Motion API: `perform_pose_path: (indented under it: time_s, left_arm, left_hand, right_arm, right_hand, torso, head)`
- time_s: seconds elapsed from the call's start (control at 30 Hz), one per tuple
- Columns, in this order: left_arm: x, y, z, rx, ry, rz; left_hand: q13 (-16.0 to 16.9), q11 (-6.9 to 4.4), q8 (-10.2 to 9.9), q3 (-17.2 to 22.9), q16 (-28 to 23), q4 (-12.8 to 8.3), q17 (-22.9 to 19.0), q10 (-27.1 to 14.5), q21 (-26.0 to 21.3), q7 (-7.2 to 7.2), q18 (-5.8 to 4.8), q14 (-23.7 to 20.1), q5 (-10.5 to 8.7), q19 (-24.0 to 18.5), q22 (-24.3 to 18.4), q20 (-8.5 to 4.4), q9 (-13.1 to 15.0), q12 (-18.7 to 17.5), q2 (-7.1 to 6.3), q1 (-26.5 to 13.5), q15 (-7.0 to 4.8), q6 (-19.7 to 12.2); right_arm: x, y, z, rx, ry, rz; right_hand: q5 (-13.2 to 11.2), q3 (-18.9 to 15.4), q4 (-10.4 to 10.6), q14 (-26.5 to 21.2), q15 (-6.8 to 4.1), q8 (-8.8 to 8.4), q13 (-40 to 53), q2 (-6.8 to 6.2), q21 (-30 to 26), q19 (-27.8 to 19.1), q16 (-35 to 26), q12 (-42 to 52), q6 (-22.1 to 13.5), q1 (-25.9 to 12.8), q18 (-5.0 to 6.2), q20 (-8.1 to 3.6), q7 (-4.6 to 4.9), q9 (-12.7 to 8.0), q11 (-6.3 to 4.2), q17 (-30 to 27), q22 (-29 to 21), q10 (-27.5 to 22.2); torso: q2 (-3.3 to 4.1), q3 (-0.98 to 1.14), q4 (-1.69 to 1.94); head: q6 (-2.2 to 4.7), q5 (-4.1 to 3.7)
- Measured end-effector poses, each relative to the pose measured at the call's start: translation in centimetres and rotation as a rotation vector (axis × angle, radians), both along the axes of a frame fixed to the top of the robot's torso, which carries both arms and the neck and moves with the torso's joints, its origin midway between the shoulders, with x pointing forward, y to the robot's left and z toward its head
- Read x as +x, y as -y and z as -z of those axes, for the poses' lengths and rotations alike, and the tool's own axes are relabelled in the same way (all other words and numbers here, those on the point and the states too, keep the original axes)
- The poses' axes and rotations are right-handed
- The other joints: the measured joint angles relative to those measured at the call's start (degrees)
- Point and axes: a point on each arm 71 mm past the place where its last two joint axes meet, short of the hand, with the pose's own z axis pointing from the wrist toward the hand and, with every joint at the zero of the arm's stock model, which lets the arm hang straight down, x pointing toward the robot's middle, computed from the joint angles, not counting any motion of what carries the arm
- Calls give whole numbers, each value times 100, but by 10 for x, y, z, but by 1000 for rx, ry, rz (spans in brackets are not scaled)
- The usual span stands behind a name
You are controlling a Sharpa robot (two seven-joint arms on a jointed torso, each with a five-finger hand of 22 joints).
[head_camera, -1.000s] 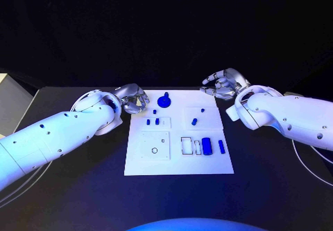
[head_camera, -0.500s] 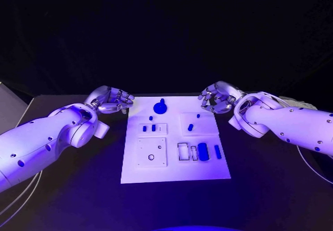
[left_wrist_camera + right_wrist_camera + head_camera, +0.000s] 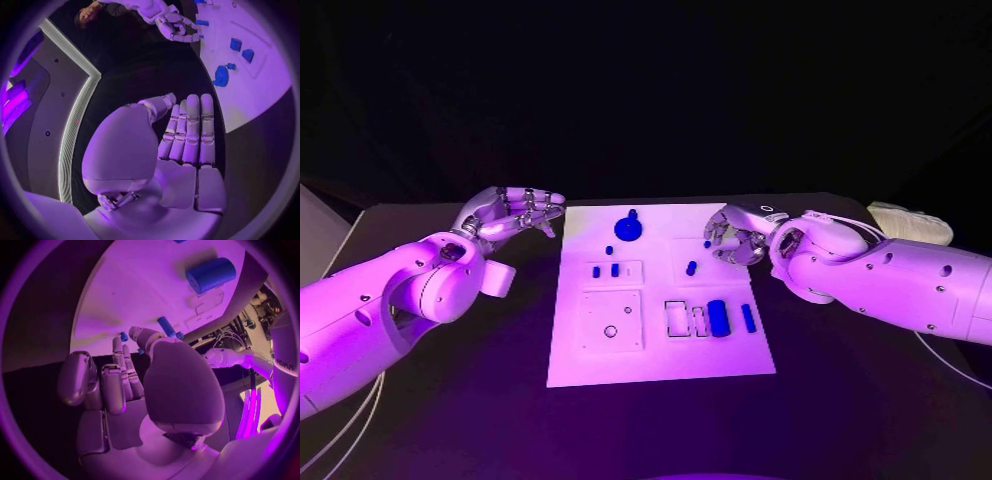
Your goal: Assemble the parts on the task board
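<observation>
1. The right hand (image 3: 737, 236) sits right of centre in the head view, over the right edge of the task board (image 3: 661, 362). Its fingers curl loosely with gaps between them and nothing shows inside them; the right wrist view likewise shows the fingers (image 3: 119, 375) bare, so I judge it open and empty. It seems poised over the board's upper right block, probably to reach a part there.

2. The left hand (image 3: 514, 210) hangs at the upper left of the board, over the black table (image 3: 444, 420) just beside the board's edge. In the left wrist view its fingers (image 3: 190, 130) lie straight and side by side, holding nothing: an empty, open hand, apparently waiting clear of the work.

3. Nearest the right hand, a small blue peg (image 3: 691, 267) lies in the upper right block, its long axis running up and down the frame with a slight tilt.

4. Further out, at the top centre of the board, a round blue knob (image 3: 629, 227) sits with a short stem pointing toward the frame's top.

5. In the lower right of the board a thick blue cylinder (image 3: 718, 318) lies flat beside a thinner blue bar (image 3: 749, 318), both long axes running top to bottom of the frame, next to empty outlined slots that look meant for them.

6. Judging from the loose pieces, assembly is barely begun.
</observation>
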Motion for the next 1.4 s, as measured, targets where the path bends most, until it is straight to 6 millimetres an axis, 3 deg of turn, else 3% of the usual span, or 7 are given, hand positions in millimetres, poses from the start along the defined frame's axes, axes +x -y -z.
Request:
perform_pose_path:
  time_s: [0.37,0.63,1.0,1.4]
  left_arm:
    - [-3,1,1,-76,-22,2]
    - [-3,1,1,-92,-30,2]
    - [-4,3,3,-99,-37,6]
    - [-4,4,4,-97,-44,11]
  left_hand:
    - [-10,21,-22,-19,-22,19,-13,-21,-23,20,0,0,0,0,-27,0,-11,0,0,0,0,-21]
    - [-10,41,-22,-24,-49,24,-20,-41,-46,20,0,12,0,0,-42,0,-11,0,0,0,11,-22]
    - [-25,41,-45,-57,-49,23,-27,-83,-72,40,0,39,0,46,-71,20,-20,0,0,0,38,-43]
    - [-24,41,-45,-56,-49,23,-27,-82,-72,40,0,65,0,54,-78,11,-26,0,0,0,19,-43]
  right_arm:
    - [2,-7,1,-61,52,14]
    - [4,-12,1,-71,71,19]
    - [9,-14,3,-85,71,30]
    - [8,-19,6,-89,57,22]
  right_hand:
    - [37,0,0,0,0,0,-89,25,0,0,0,-30,0,-25,0,0,0,-5,2,0,-8,46]
    - [70,90,24,0,0,-23,-144,45,0,0,0,-30,26,-45,0,0,-23,-6,-23,0,-20,146]
    - [-57,485,-71,0,-1,23,-326,70,-22,0,0,-99,376,-21,0,0,-72,38,-79,0,-20,436]
    - [-78,649,-189,-19,-65,172,-431,227,-67,21,0,-200,713,-44,-1,-64,-180,127,-165,0,-33,678]
  torso:
    - [10,-9,13]
    - [15,0,0]
    - [8,0,0]
    - [7,1,-1]
  head:
    - [-22,-19]
    - [-42,-8]
    - [-71,-14]
    - [-92,2]
